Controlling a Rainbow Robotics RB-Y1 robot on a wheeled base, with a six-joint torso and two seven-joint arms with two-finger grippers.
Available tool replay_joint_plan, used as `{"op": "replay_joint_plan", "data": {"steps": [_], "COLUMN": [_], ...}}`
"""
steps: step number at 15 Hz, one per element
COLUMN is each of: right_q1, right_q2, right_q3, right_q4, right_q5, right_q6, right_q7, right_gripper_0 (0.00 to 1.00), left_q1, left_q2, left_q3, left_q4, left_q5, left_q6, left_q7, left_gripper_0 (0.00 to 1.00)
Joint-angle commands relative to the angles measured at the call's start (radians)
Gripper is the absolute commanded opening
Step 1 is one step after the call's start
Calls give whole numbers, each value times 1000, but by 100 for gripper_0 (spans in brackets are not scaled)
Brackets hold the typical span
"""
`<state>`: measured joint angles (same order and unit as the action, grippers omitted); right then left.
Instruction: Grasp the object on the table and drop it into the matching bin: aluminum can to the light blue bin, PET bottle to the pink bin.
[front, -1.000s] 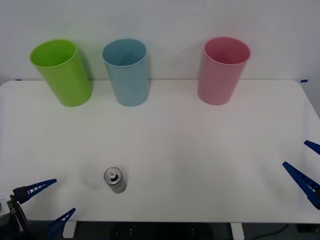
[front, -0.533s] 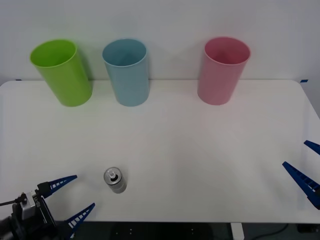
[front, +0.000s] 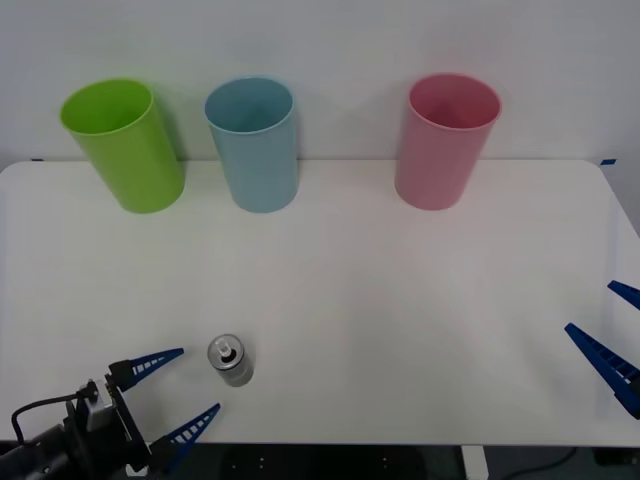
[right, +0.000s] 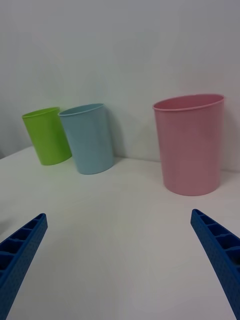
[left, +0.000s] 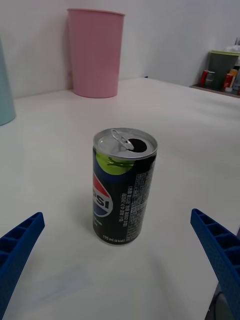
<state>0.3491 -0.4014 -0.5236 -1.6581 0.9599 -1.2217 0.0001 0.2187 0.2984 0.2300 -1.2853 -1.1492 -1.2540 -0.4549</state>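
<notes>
Stands upright near the front-left edge of the wide white counter (front: 400, 300): the small metal drink can (front: 230, 360), opened at the top, long axis vertical; sits just ahead of the left claw (front: 172, 392), lined up with the gap between spread blue ribbed fingers, not yet touched. Rests far off at the counter's right edge, the right claw (front: 612, 335), fingers likewise apart; clearly the left arm's job. Waits well beyond the can at the back: the tall light blue plastic bin (front: 253, 143), between a lime green bin (front: 125, 145) and a pink bin (front: 445, 140).
</notes>
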Motion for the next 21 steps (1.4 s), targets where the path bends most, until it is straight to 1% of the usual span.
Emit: {"op": "replay_joint_plan", "data": {"steps": [1, 3, 7, 12, 14, 16, 17, 21], "right_q1": [0, 0, 0, 0, 0, 0, 0, 0], "right_q2": [0, 0, 0, 0, 0, 0, 0, 0], "right_q3": [0, 0, 0, 0, 0, 0, 0, 0], "right_q4": [0, 0, 0, 0, 0, 0, 0, 0], "right_q5": [0, 0, 0, 0, 0, 0, 0, 0], "right_q6": [0, 0, 0, 0, 0, 0, 0, 0], "right_q7": [0, 0, 0, 0, 0, 0, 0, 0], "right_gripper_0": [100, 100, 100, 100, 100, 100, 100, 100], "left_q1": [-10, -24, -68, -102, -139, -174, -185, -193], "left_q2": [-25, -36, -39, -42, -45, -48, -51, -64], "left_q3": [0, -4, -27, -63, -69, -69, -70, -75], "left_q4": [0, 9, 66, 89, 141, 196, 207, 208], "left_q5": [-18, -26, -27, -27, -27, -24, -24, -26], "left_q6": [12, 18, 18, 47, 45, 44, 42, 42], "left_q7": [-2, -7, -30, -47, -64, -114, -117, -122], "left_gripper_0": [100, 100, 100, 100, 100, 100, 100, 100]}}
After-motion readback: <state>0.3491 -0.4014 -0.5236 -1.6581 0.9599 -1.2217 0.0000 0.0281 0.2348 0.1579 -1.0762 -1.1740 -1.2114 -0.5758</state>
